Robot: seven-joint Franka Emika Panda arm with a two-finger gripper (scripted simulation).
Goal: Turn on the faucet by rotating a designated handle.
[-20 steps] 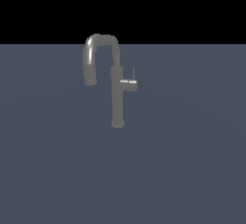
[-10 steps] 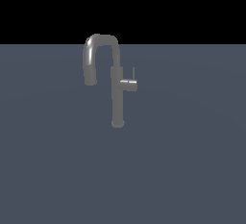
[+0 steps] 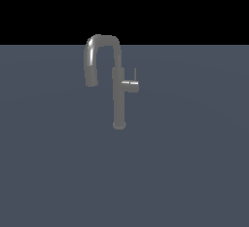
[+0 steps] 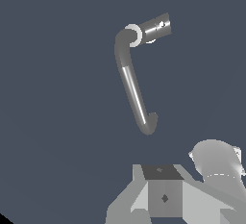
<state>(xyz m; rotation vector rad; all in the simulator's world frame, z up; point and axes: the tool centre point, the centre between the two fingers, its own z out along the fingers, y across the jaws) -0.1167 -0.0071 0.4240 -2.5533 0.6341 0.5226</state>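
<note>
The faucet (image 3: 118, 99) stands upright on the flat grey-blue surface, its gooseneck spout (image 3: 92, 60) curving over toward the exterior view's left. The handle (image 3: 130, 85) is a short stub on the stem's side toward the exterior view's right, and its thin rod lever (image 3: 135, 74) points straight up. No arm shows in the exterior view. In the wrist view the faucet (image 4: 132, 88) appears from above as a long bent pipe, with a thicker cylinder (image 4: 156, 26) at one end. Pale grey parts of my gripper (image 4: 163, 199) fill the picture's edge, well apart from the faucet. Its fingers show at the bottom edge.
Under the faucet a plain grey-blue surface (image 3: 185, 172) reaches to a black background. Nothing else stands on it in either view.
</note>
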